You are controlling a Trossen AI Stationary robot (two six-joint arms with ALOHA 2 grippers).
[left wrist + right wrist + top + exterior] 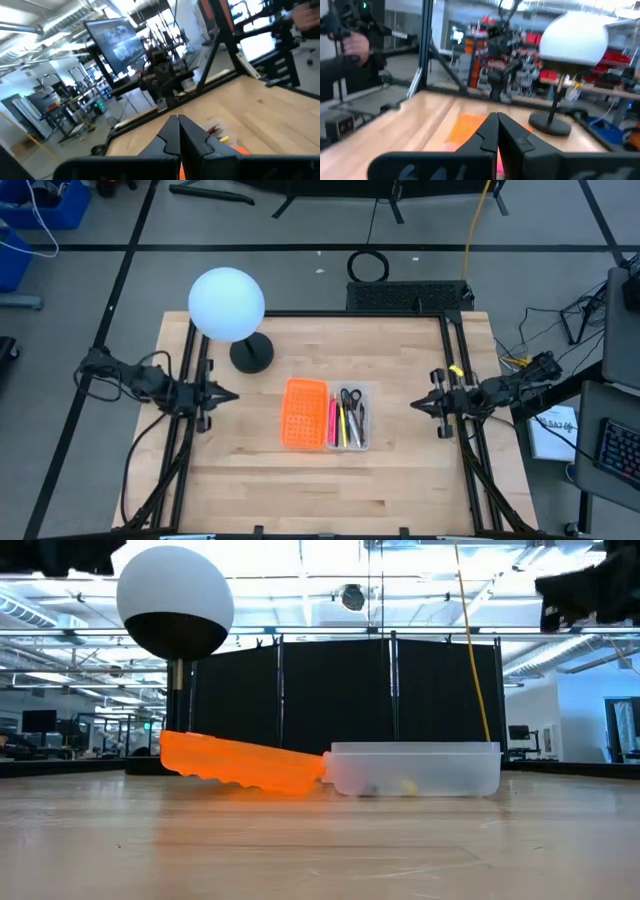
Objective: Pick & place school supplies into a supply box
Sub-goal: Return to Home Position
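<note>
1. Risk looks low from here, in my judgement. The supply box sits mid-table, between the 2 grippers and well apart from both.
2. Its 2 halves lie open side by side, with the orange half toward the left arm and the clear tray toward the right arm. In the low view the tray rests flat on the table, while the orange half is tilted with its outer edge raised.
3. The pens and pencils and the scissors lie inside the tray. With no lid over them, a knock to the box could spill them.
4. The left gripper hangs by the table's left edge, fingers pressed together on nothing. The white globe lamp stands near that arm, so a wide swing there could tip it.
5. The right gripper hangs by the right edge, fingers likewise together and empty.
6. Each half's long axis runs from the table's far edge to its near edge. The pens and pencils lie along that same line, parallel to the tray's long walls. The scissors' handles seem to be at the far end, though I cannot tell which way the pen tips point.
</note>
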